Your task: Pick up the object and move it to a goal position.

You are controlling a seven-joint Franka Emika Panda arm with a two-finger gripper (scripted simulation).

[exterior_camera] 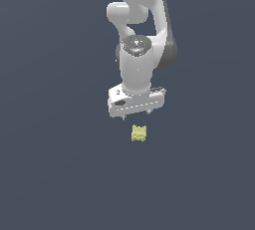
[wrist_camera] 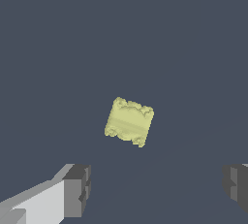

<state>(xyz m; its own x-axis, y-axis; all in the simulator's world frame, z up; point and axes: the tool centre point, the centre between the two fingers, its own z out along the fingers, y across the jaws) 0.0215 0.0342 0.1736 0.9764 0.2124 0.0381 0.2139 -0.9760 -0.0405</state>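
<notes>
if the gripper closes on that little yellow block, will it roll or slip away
The yellow block looks squat and flat-sided, so it probably won't roll. Its notched, lumpy edges could let it twist in a pinch. It is far smaller than the open gripper, so likely light and easily nudged.

The white and grey robot arm [exterior_camera: 142, 30] is cut off by the top edge of the exterior view, so its upper links and base are not shown. In that view the white gripper's [exterior_camera: 136, 116] fingertips appear only as tiny light grey stubs, too small for detail. In the wrist view, the grey finger pads [wrist_camera: 77, 189] are cropped by the picture's edges, one showing only as a sliver. The underside of the small pale yellow lumpy block [wrist_camera: 129, 121] is hidden.
</notes>
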